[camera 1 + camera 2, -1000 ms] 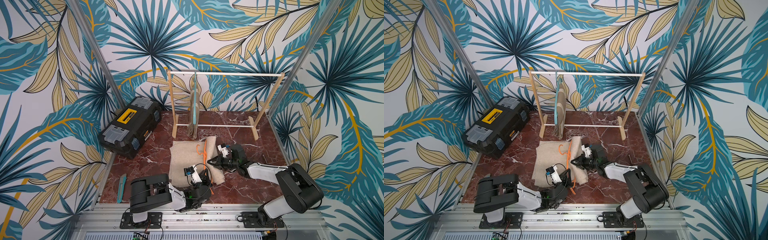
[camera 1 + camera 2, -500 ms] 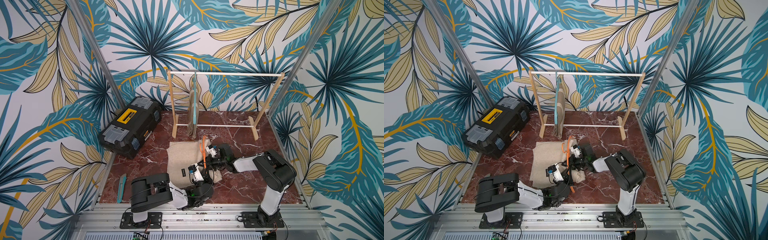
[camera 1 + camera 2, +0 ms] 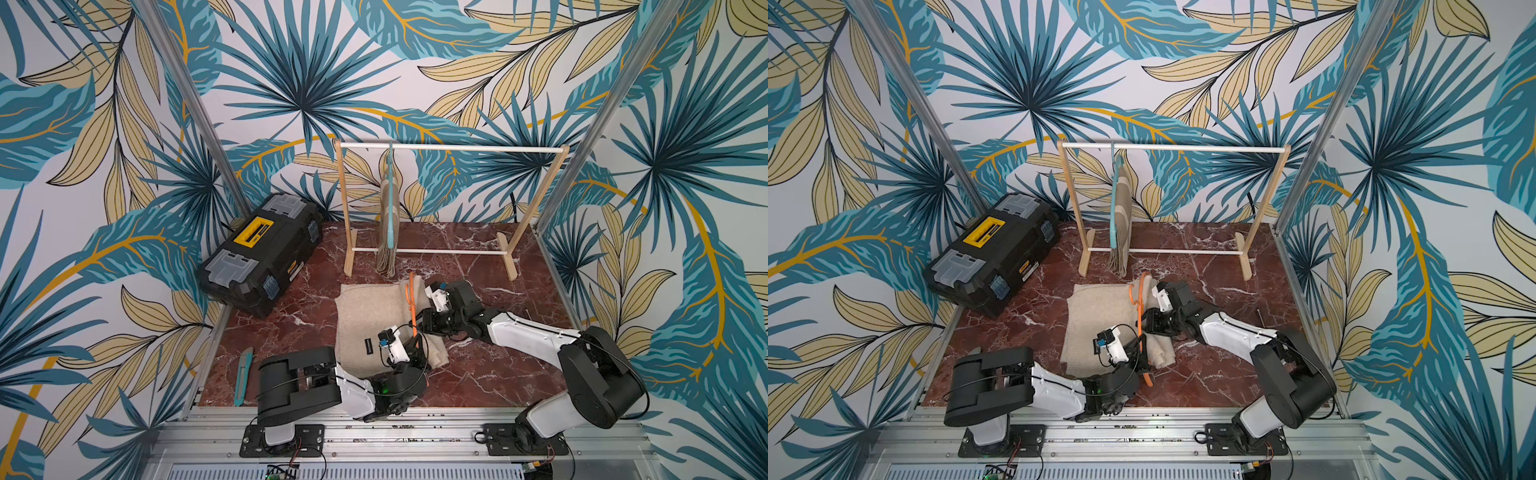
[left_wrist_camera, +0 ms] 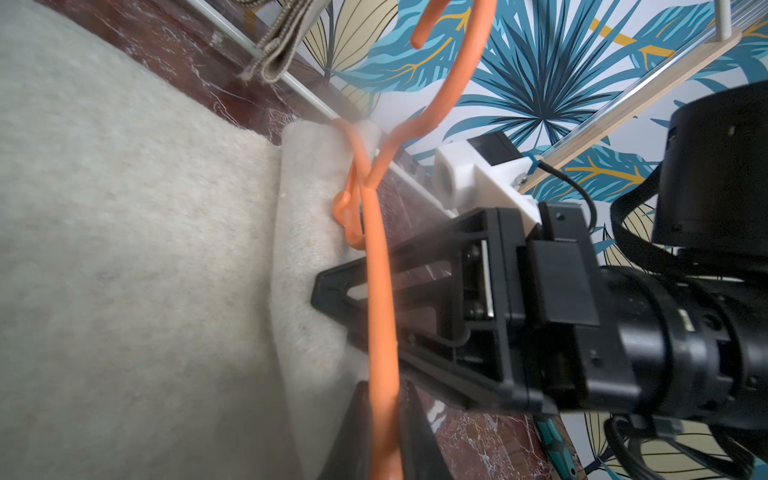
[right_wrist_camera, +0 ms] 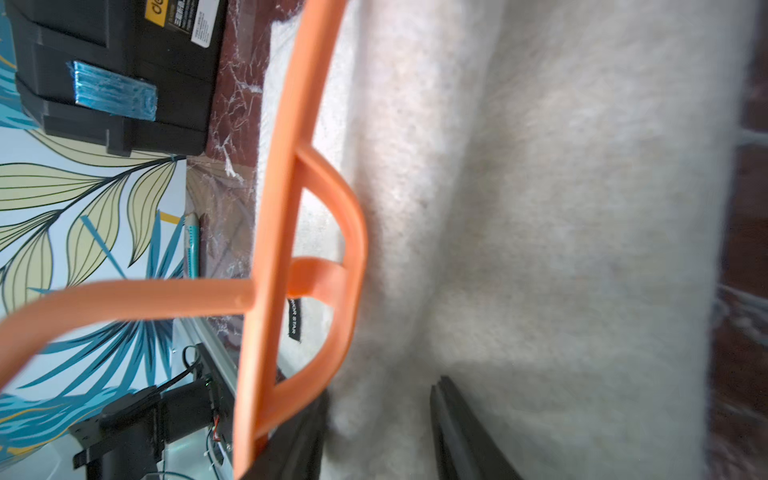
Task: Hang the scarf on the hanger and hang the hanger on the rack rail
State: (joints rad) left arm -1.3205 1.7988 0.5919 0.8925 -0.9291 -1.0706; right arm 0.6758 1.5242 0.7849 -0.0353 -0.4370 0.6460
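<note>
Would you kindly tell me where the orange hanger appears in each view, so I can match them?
In a top view: orange hanger mid-floor, along the beige scarf's edge, before the rack.
In a top view: the hanger at that same scarf edge.
Left wrist: hanger runs through the picture's middle.
Right wrist: hanger fills the foreground, close up.
Shared landmark: the scarf, next to the hanger in all four.

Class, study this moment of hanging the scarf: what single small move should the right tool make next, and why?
Probably close the right tool on the folded edge of the scarf. Its jaws stand open and the beige cloth appears to lie between them, right beside the orange hanger that the left tool holds on edge, so a grip seems needed before any pulling through.
</note>
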